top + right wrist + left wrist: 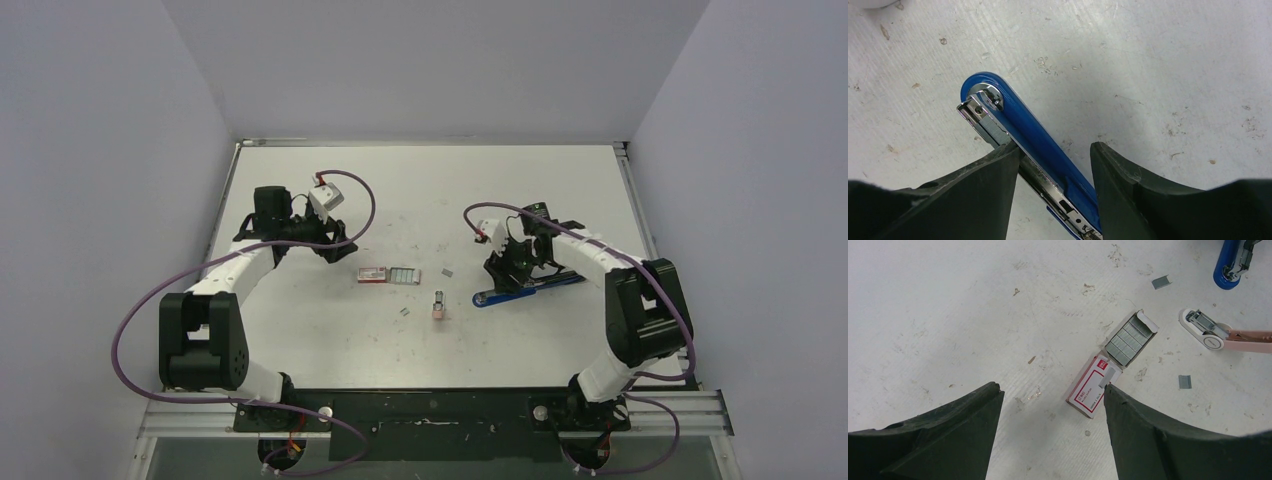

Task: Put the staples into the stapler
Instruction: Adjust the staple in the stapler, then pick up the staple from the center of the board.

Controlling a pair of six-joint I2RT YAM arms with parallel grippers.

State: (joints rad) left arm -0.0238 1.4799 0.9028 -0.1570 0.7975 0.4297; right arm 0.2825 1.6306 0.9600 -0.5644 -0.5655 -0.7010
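Our left jaws are released and spread wide, with nothing between them but bare counter (420,190). The red-and-white box (1093,387) lies flat just beside the tip of one finger (1138,440). Its tray is slid out at the far end, and the staples (1128,342) lie in it in grey rows. Two loose staple strips (1161,282) lie on the counter near the box. A small pink-and-white stapler (1228,340) lies to the right of the tray. The blue stapler (525,288) lies further right on the counter, opened so that its bright metal rail (985,120) is bared alongside the blue body. Our right jaws straddle it part-way along its length. One finger (973,195) crosses above the rail; the jaws are still part open, not clamped on it.
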